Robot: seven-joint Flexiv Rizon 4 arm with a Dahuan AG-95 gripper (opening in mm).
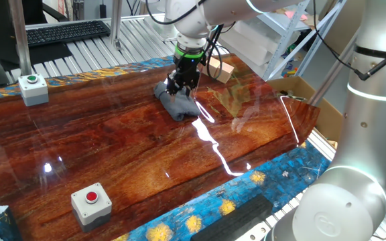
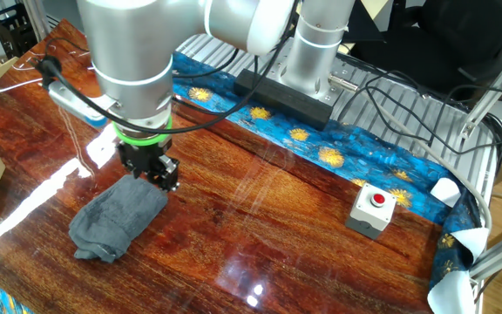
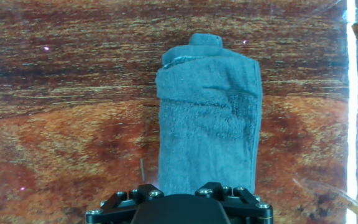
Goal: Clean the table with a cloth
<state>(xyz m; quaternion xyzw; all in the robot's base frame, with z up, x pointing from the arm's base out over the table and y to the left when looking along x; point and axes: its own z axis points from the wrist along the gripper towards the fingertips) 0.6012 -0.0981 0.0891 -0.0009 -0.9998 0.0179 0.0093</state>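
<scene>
The cloth (image 1: 178,106) is a dark grey-blue rag lying folded on the glossy reddish-brown table (image 1: 112,147), towards its far side. My gripper (image 1: 181,87) stands straight down above the cloth's near end, its fingers about half open and clear of the fabric. In the other fixed view the gripper (image 2: 152,174) is at the upper right end of the cloth (image 2: 116,218) on the table (image 2: 277,227). In the hand view the cloth (image 3: 207,124) runs straight away from the gripper body (image 3: 179,208). The fingertips are hidden there.
A grey box with a green button (image 1: 33,88) stands at the far left, and one with a red button (image 1: 93,203) near the front edge. Tan wooden blocks (image 1: 221,68) lie just behind the gripper. A cardboard box (image 1: 300,90) is at the right end. A white device is mounted on my wrist.
</scene>
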